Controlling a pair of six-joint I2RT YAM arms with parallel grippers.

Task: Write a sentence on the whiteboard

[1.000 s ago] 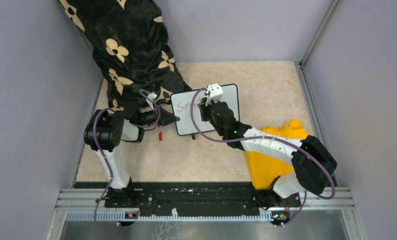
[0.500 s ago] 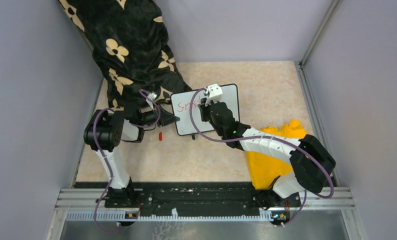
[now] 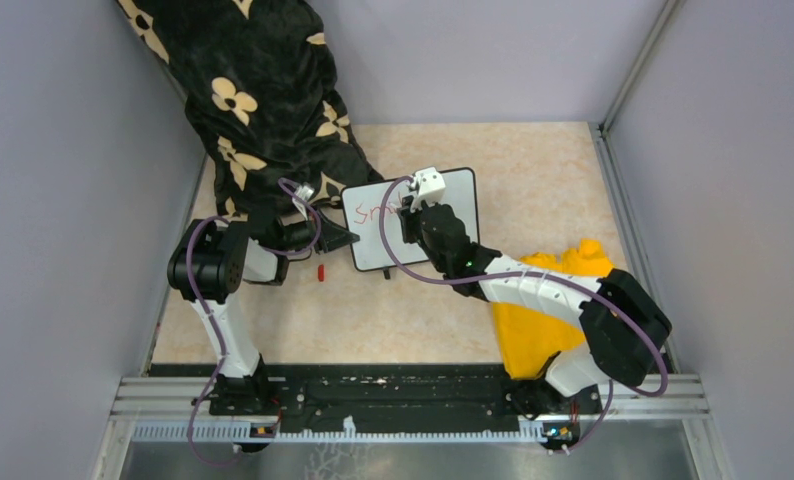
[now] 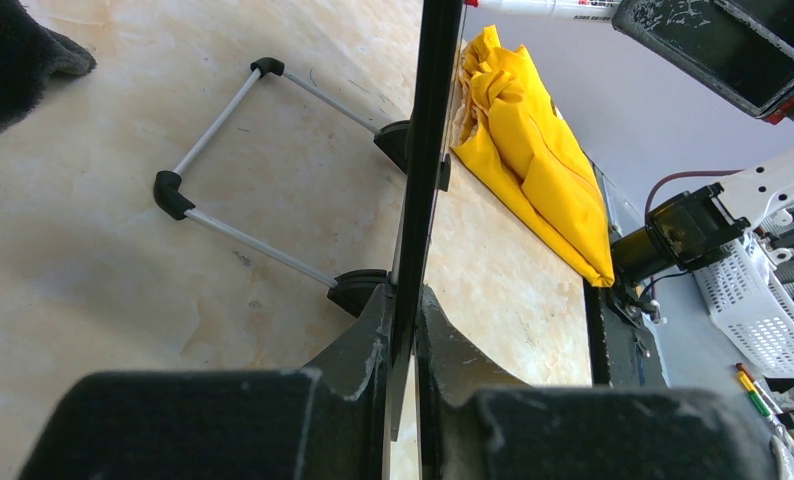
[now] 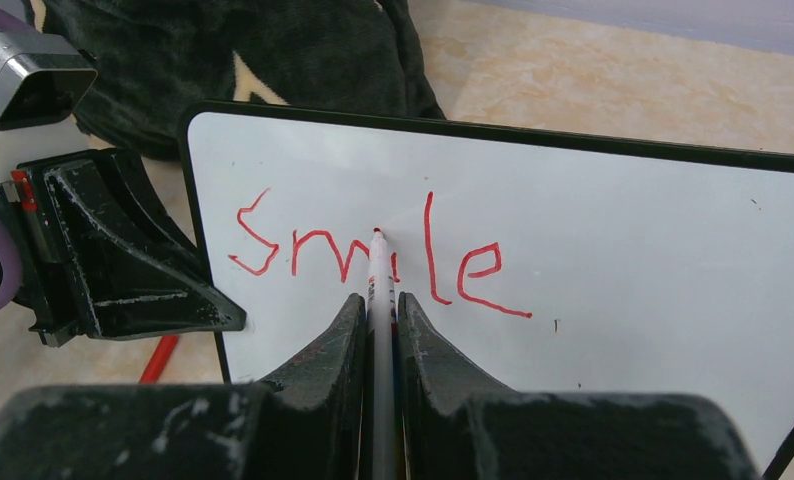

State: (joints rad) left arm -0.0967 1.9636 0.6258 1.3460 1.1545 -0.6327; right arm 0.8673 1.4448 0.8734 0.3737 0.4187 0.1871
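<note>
The whiteboard [image 3: 373, 235], white with a thin black frame, stands tilted at the table's middle. It also shows in the right wrist view [image 5: 623, 260] and edge-on in the left wrist view [image 4: 428, 150]. My left gripper [image 3: 341, 238] is shut on its left edge [image 4: 403, 330]. My right gripper [image 3: 413, 215] is shut on a white marker [image 5: 378, 300] with a red tip touching the board. The sentence [image 5: 373, 255] reads "Smile" in red; the tip is at the top of the "i".
A black cloth with cream flowers [image 3: 263, 100] lies at the back left. A yellow cloth [image 3: 548, 300] lies at the right, under the right arm. A red marker cap [image 3: 320, 272] lies on the table left of the board. The board's wire stand [image 4: 243, 160] rests behind it.
The right gripper with the marker has shifted very slightly over the board. The left arm and the board have stayed put.
</note>
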